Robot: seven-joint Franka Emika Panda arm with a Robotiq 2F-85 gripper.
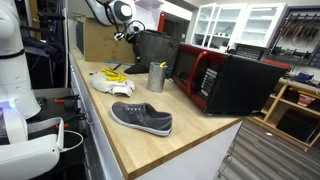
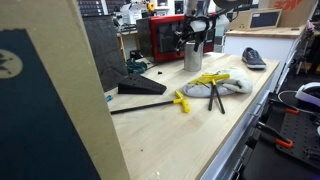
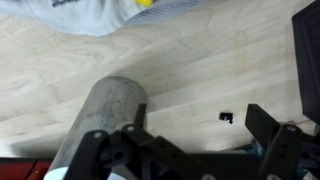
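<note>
My gripper [image 3: 197, 128] is open and empty, hanging above the wooden counter [image 3: 190, 70]. A grey metal cup [image 3: 105, 120] stands just outside one finger, not between the jaws. In both exterior views the gripper [image 1: 129, 38] [image 2: 197, 27] hovers near the cup [image 1: 156, 77] [image 2: 192, 55]. A small black speck [image 3: 226, 117] lies on the wood between the fingers. A white cloth [image 3: 90, 15] with yellow items on it lies beyond the cup.
A red and black microwave [image 1: 222, 80] stands beside the cup. A grey shoe [image 1: 141, 118] lies near the counter's front. A white cloth with yellow tools [image 2: 225, 82], a black wedge-shaped block [image 2: 140, 87] and a black bin [image 1: 150, 45] also sit on the counter.
</note>
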